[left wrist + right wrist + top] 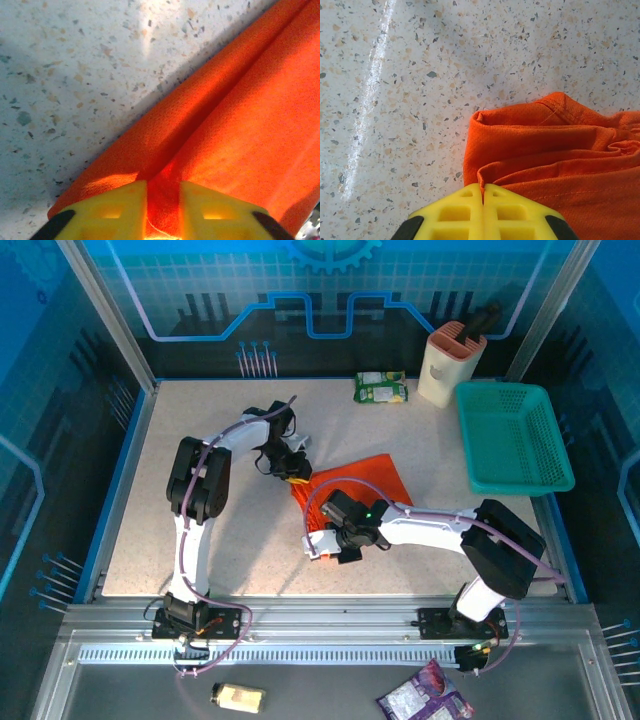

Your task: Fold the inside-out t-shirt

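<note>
The inside-out t-shirt (365, 478) lies bunched into a small bright orange shape at the middle of the table. My left gripper (296, 477) is at its far-left corner. In the left wrist view a ridge of the t-shirt (240, 115) runs up between the yellow fingers (120, 212), and the left gripper (163, 210) is closing on it. My right gripper (318, 543) is at the near-left corner. In the right wrist view the right gripper (482, 210) has its jaws pressed together, with a thin folded edge of the t-shirt (560, 150) pinched between them.
A teal mesh basket (512, 435) stands at the right edge of the table. A white and orange holder (447, 362) and a green packet (381, 388) sit at the back. Bare speckled tabletop (190, 420) lies to the left.
</note>
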You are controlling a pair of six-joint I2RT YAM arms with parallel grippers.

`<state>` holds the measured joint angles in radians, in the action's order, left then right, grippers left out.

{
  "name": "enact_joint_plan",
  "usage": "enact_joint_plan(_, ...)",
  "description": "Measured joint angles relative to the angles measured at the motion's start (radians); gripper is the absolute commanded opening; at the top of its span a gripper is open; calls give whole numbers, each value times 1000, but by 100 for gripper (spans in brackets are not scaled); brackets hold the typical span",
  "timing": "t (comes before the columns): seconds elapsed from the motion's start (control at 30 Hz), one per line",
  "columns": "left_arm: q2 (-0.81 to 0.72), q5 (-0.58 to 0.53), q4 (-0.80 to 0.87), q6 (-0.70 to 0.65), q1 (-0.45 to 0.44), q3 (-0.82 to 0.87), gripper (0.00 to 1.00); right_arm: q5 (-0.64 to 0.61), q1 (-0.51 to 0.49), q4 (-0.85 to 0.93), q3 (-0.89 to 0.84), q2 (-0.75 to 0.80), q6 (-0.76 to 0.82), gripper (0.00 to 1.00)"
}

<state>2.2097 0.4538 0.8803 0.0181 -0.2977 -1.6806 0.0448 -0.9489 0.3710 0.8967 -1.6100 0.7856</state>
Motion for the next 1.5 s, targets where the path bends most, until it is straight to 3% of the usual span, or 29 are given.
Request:
enact_joint_plan(0.1, 0, -1, 3, -3, 0, 0, 3, 0, 0, 4, 0, 6, 0, 0)
enact_joint_plan(0.17, 0, -2, 2, 2, 0, 0, 0, 0, 0, 8, 0, 13, -4, 0)
enact_joint_plan(0.37, -39, -19, 8, 8, -6, 0, 0, 1, 0, 42, 0, 89, -27, 0)
enact_joint_plan(0.63, -101, -137, 66, 9, -7, -48, 0, 39, -26, 63, 10, 128, -58, 0)
enact_joint_plan(0.97, 14, -227, 126, 9, -4, -90, 0, 102, -53, -71, 10, -56, -140, 0)
enact_joint_plan(1.13, 41, -250, 151, 9, -4, -85, 6, 122, -65, -93, 12, -107, -158, 0)
enact_joint_plan(1.2, 41, -260, 159, 9, -4, -85, 10, 126, -66, -95, 14, -107, -160, 8)
enact_joint_plan(1.37, 31, -297, 165, 33, -4, -84, 27, 150, -63, -68, 28, -100, -198, 41)
enact_joint_plan(1.5, -42, -301, 159, 61, 0, -84, 31, 220, -21, -40, 37, -19, -263, 49)
